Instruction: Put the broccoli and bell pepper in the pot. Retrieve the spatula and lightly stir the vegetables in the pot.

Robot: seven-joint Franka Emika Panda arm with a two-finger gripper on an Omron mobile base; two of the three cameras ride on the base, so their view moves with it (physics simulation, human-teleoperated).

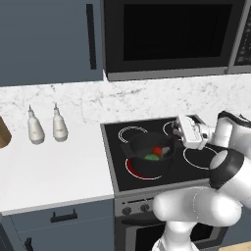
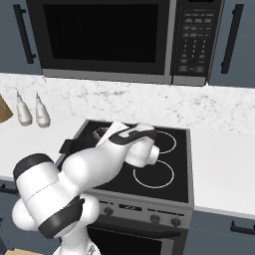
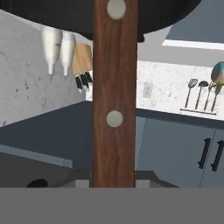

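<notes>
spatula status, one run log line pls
gripper: shut on spatula | broccoli, bell pepper: in pot | phase: stirring

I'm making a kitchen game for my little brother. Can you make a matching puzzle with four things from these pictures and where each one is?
Things:
1. broccoli
2. pot
3. squeeze bottles
4. spatula

Places:
A. standing on the white counter left of the stove
B. held in the gripper, its wooden handle close in the hand view
C. lying inside the pot next to the red bell pepper
D. sitting on the front left burner of the black stove

Right pairs: 1-C, 2-D, 3-A, 4-B
</notes>
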